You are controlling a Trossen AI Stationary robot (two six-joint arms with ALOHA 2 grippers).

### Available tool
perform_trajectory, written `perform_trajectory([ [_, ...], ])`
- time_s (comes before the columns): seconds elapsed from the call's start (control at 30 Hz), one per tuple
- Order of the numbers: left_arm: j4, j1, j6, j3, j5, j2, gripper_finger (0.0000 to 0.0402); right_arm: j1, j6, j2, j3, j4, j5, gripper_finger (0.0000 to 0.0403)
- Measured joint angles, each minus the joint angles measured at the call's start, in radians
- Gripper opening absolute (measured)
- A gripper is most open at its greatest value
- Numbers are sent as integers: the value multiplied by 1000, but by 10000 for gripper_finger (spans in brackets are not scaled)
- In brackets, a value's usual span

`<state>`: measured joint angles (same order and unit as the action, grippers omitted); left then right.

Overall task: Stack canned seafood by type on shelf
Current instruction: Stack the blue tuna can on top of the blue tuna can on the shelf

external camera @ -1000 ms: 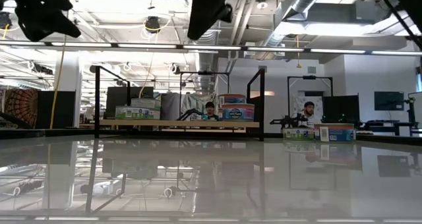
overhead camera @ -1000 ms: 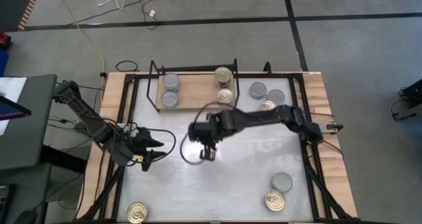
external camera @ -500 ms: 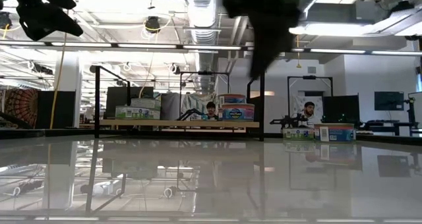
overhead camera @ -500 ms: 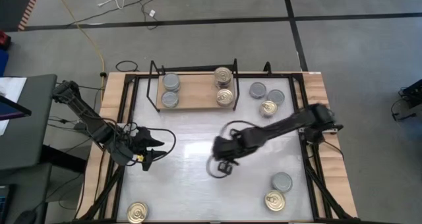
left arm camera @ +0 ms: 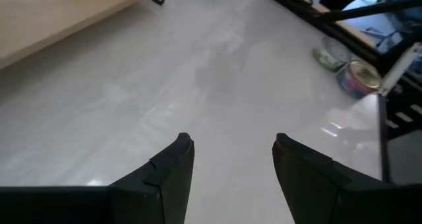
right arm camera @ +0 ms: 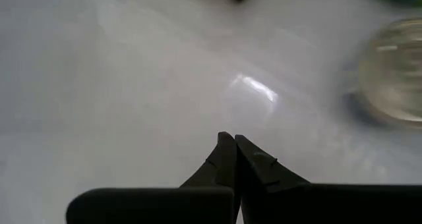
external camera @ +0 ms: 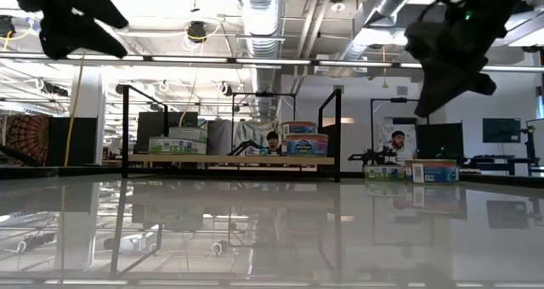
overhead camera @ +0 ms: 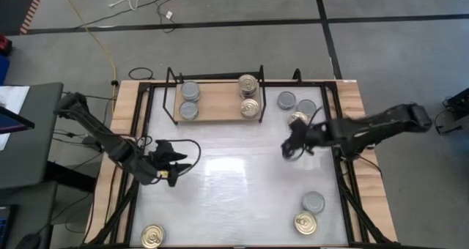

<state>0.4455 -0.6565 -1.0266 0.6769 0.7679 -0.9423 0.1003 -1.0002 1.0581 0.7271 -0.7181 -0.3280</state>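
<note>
The shelf (overhead camera: 217, 102) is a light wooden board in a black wire frame at the table's far side. On it two grey-topped cans (overhead camera: 189, 110) stand at its left end and two gold-topped cans (overhead camera: 250, 108) at its right end. Loose cans stand right of the shelf: two grey (overhead camera: 286, 99) and one gold (overhead camera: 297, 119). My right gripper (overhead camera: 287, 151) hovers just near of that gold can, shut and empty (right arm camera: 231, 138). My left gripper (overhead camera: 178, 168) hangs open over the table's left half (left arm camera: 231, 141) and holds nothing.
A grey can (overhead camera: 313, 202) and a gold can (overhead camera: 305, 223) sit at the near right corner. Another gold can (overhead camera: 152, 236) sits at the near left corner. The white tabletop (overhead camera: 234, 183) lies between the arms. Black frame rails run along both table sides.
My right gripper has swept from the table's middle toward the right edge, first dipping toward the near edge, then swinging far, and now is beside the loose cans right of the shelf. My left gripper has shifted slightly toward the right. No can has moved.
</note>
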Motion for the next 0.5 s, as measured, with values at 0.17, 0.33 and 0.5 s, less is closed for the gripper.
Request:
perform_trajectory([
  [0.17, -71, 24, 0, 0, 0, -91, 196, -241, 207, -81, 1, -111, 46, 25],
  [0.33, -142, 35, -42, 0, 0, -171, 196, -472, 438, -53, 0, -165, 85, 24],
  [0.5, -212, 36, -88, 0, -1, -255, 196, -595, 582, 63, -26, -122, 106, 24],
])
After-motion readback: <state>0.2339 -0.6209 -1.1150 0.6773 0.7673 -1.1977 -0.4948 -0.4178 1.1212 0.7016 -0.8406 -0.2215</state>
